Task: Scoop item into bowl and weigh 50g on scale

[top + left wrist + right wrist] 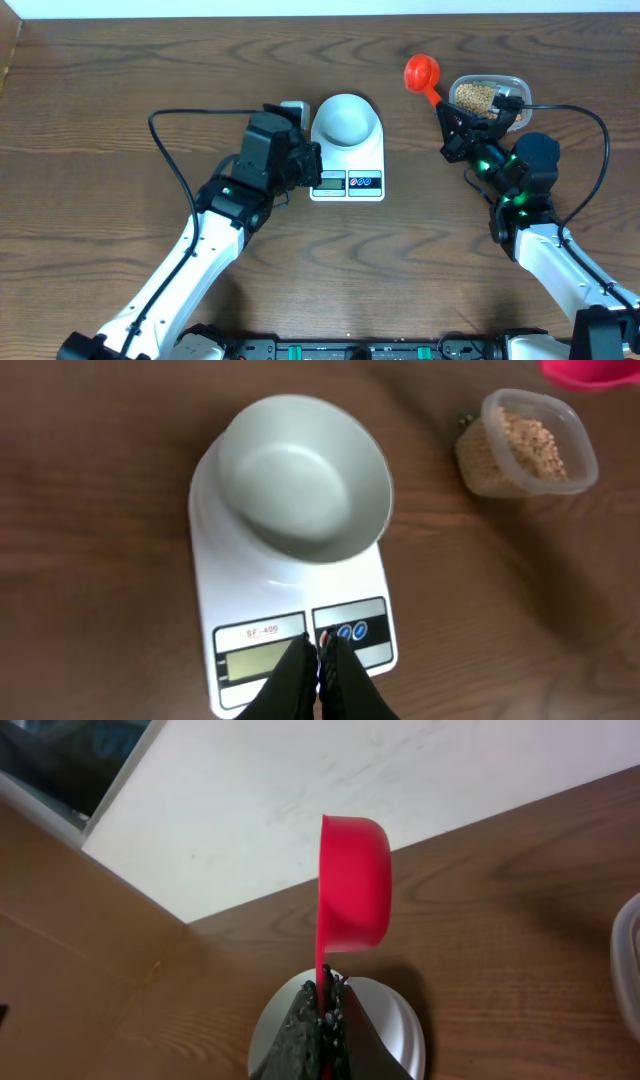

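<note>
The small round tan-yellow beans point(530, 440) lie in a clear rounded-rectangular plastic tub point(478, 460), which stands on the dark brown wood-grain worktop point(120, 60) to the right of the scale and well apart from it. The small round pale blue-white bowl point(305, 480) sits upright on the rear half of the flat white rectangular digital scale point(262, 632), about as wide as the scale itself. This leaves the front strip uncovered, where the grey display point(255, 660) and the three round buttons point(348, 632) show. The left end effector point(320, 652) has its two black fingers pressed together. Their tips are high in the air, by the scale's left edge. The right end effector point(326, 995) is clamped on the thin handle of a red plastic measuring scoop point(353, 880). From overhead the scoop's round cup is just beside the tub's left end, on the side toward the scale. In the right wrist view the cup appears side-on, so what it holds cannot be made out. A black cable point(165, 150) loops over the worktop beside the left arm.
</note>
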